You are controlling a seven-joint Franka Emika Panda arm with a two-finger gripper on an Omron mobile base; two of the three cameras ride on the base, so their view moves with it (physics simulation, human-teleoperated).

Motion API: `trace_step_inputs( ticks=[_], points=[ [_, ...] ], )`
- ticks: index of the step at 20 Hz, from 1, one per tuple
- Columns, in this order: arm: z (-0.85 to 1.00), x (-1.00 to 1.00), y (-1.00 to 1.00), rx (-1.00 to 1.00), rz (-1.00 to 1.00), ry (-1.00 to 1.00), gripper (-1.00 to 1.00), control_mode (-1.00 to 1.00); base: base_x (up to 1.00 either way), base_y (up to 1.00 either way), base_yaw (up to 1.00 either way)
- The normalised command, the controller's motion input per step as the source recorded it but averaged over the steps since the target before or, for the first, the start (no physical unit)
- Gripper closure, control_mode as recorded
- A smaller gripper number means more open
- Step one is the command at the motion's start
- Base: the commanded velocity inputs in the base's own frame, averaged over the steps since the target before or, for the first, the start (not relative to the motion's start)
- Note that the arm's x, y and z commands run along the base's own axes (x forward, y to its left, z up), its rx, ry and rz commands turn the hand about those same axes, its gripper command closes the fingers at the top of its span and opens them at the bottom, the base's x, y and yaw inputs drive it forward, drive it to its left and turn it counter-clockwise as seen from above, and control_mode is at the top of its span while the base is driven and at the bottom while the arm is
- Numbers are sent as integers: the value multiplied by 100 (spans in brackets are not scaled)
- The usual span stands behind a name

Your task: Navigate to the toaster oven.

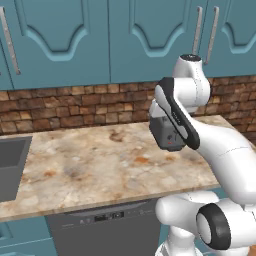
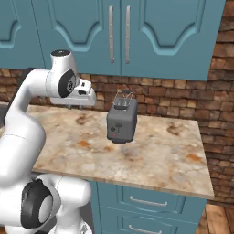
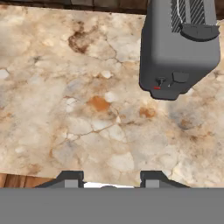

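Observation:
The toaster oven is out of view. My gripper [image 3: 111, 179] hangs over the marbled countertop [image 3: 65, 87], open, with nothing between its two dark fingertips [image 3: 70, 177]. In the right base view the gripper [image 2: 75, 104] sits above the counter's back left part, just left of a small grey slot toaster [image 2: 122, 121].
The slot toaster [image 3: 179, 48] stands on the countertop [image 1: 90, 160] near the brick backsplash, partly behind my arm in the left base view [image 1: 167, 132]. A sink [image 1: 10, 160] lies at the left, a dishwasher [image 1: 105, 225] below, drawers [image 2: 146, 205] under the counter's right end, and a brick wall [image 2: 224, 114] at far right.

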Motion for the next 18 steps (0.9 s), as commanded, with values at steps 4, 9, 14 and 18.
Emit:
trace_step_inputs(
  ticks=[4,9,14,18],
  points=[
    [-2,-41,-3,0,0,0,-100,-100,0,0,0],
    [-33,-89,-2,0,0,0,-100,-100,0,0,0],
    [-47,-78,-1,0,0,0,-100,-100,0,0,0],
    [-53,-52,0,-1,0,0,-100,-100,0,0,0]
  ],
)
